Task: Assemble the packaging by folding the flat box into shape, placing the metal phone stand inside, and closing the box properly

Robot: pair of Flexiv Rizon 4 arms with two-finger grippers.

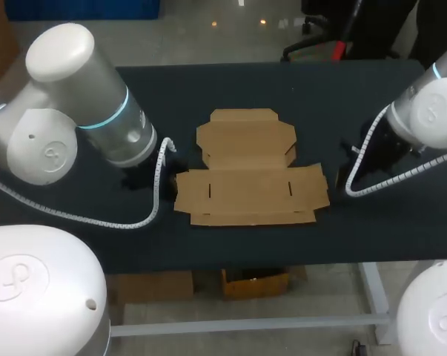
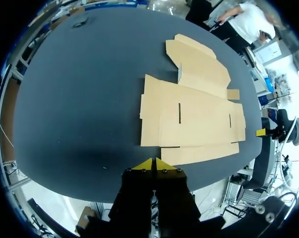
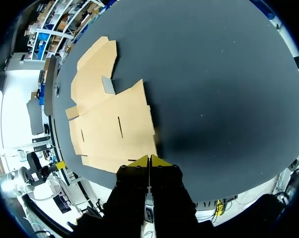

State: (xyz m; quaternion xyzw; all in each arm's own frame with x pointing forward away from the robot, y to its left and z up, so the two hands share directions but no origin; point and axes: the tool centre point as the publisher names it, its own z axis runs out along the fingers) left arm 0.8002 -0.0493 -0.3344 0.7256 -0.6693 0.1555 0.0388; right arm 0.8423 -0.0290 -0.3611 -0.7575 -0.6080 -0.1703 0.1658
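The flat brown cardboard box lies unfolded in the middle of the dark table, its lid panel toward the far side. My left gripper is shut and empty, hovering over the table just off the box's left edge. My right gripper is also shut and empty, just off the box's right edge. A small grey piece sits at a notch between lid and base; I cannot tell what it is. No phone stand is clearly visible.
The dark table top extends well beyond the box on all sides. My left arm comes in over the table's left part, and my right arm over its right part. A white cable hangs from the left arm.
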